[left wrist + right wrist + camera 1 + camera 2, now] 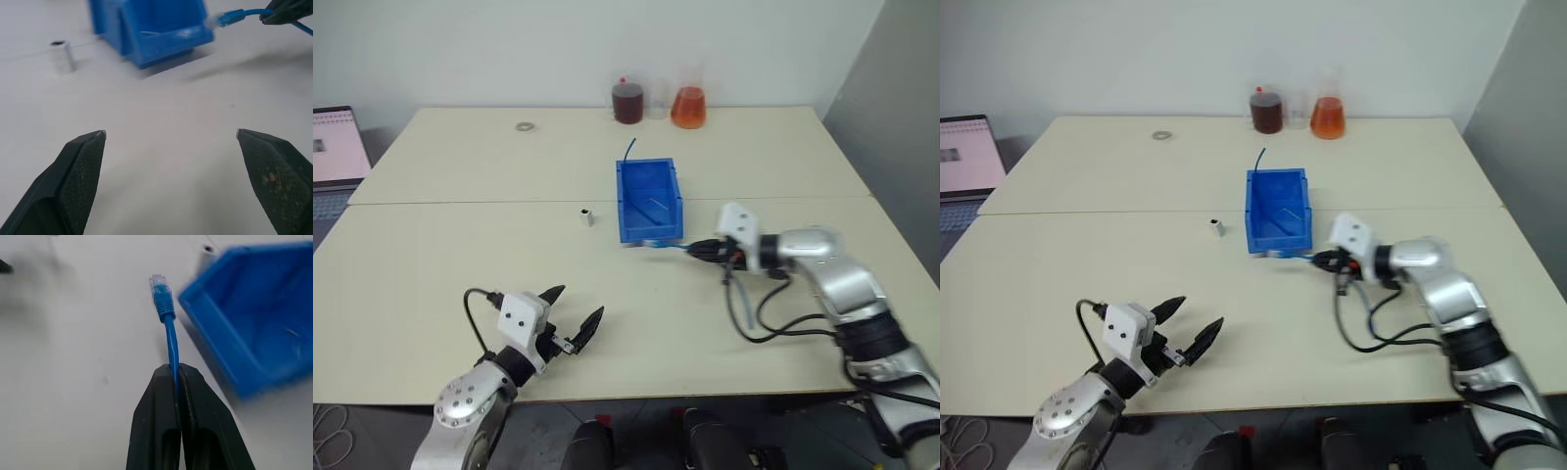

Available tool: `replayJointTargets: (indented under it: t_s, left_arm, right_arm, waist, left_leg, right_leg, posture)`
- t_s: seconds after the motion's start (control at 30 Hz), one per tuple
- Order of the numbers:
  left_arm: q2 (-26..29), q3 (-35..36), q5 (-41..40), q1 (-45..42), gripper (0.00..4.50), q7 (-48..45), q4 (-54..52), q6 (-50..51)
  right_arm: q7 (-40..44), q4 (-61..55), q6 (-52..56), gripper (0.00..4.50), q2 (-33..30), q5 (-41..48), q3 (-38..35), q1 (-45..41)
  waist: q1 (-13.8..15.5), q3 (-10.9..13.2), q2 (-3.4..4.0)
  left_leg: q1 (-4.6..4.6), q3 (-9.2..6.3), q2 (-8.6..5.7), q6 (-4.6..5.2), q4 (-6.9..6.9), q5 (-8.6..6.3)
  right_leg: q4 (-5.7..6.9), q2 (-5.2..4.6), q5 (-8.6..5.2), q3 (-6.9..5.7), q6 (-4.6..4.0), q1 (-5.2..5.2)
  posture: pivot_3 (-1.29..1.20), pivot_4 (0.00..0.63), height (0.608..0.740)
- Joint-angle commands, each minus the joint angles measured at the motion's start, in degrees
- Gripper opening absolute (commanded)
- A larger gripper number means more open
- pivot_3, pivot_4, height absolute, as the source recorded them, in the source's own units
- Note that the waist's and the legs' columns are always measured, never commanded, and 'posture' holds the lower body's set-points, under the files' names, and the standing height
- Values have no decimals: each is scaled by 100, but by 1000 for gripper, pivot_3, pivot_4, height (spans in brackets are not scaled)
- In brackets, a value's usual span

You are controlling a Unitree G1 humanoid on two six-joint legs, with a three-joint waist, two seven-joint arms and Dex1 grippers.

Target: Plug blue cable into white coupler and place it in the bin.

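Left gripper [570,318]: fingers [80,166] spread wide, holding nothing, pointing forward and roughly level, low over the counter [450,255]. Right gripper [697,249]: fingers pressed together on the blue cable [168,335], whose plug end projects just past the fingertips. Right forearm extended, wrist angled toward the left side.
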Motion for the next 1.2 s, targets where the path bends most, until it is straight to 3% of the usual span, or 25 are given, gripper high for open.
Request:
replayJointTargets:
  t_s: [0.03,0.43,0.57,0.77,0.97,1.07,1.2]
  left_arm:
    - [-296,38,166,410,4500,481,-296,-241]
    - [-816,-155,498,696,4500,1334,-162,-513]
    - [-788,-229,493,705,4500,1348,-139,-534]
    - [-704,-201,459,523,4500,1336,-87,-443]
    - [-499,-57,228,462,4500,1111,-136,-279]
    - [-61,295,-137,360,4500,698,-171,-52]
    - [1395,1272,-857,-452,4500,-380,512,380]
  right_arm:
    - [-231,462,-369,67,517,-331,344,-452]
    - [-168,2241,-991,67,1538,-928,877,-897]
    - [-100,2351,-1020,900,1595,-928,876,-853]
    - [9,2120,-832,2743,1522,-852,799,-747]
    - [94,1306,-264,4282,1253,-701,588,-499]
    - [166,613,201,4447,986,-535,376,-334]
    - [473,-831,1420,4447,325,228,-306,-40]
  waist:
    - [60,0,0]
    - [-16,-7,-12]
    - [-42,-7,-12]
    - [-48,-7,-12]
    - [-34,-7,-12]
    - [-18,-7,-12]
    - [54,-1,-13]
  left_leg:
    - [-1,1,-2,0,0,0]
    - [-5,41,-30,-8,-5,-10]
    - [-4,41,-28,-7,-4,-11]
    - [-4,39,-27,-7,-3,-11]
    - [-4,24,-21,-7,0,-10]
    - [-4,15,-12,-7,0,-10]
    - [0,-2,-1,-7,0,-9]
  right_leg:
    - [-1,-2,0,0,0,0]
    - [-29,-46,12,17,21,-4]
    - [-27,-42,12,17,21,-4]
    - [-25,-38,12,16,21,-4]
    - [-19,-28,12,10,21,-2]
    - [-17,-18,12,5,19,-2]
    - [2,0,1,-10,1,-3]
  posture:
    - [0,150,740]
    - [0,150,740]
    - [0,150,740]
    - [0,150,740]
    - [0,150,740]
    - [0,150,740]
    - [0,150,740]
